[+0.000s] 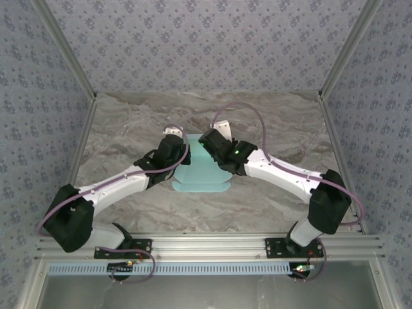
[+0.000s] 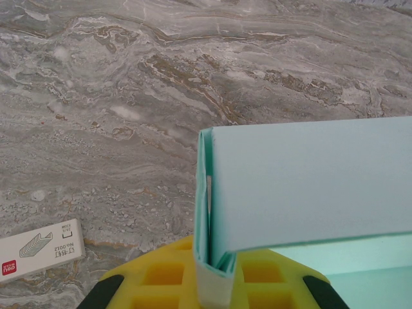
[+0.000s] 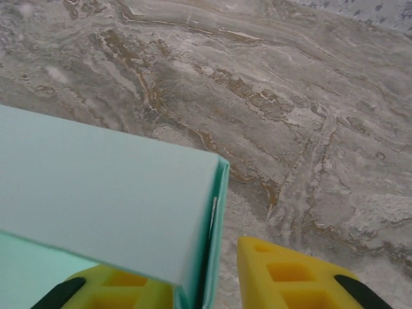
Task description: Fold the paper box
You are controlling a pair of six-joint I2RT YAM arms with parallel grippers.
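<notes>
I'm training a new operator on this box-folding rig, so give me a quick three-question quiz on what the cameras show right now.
1. True or false: the paper box lies completely flat on the table.
2. What sits between the left jaws? A: the box's folded edge. B: a white card. C: nothing.
3. What colour are the pads of the right jaws?

Key: 1 false, one panel is folded up and over. 2 A. 3 yellow.
</notes>
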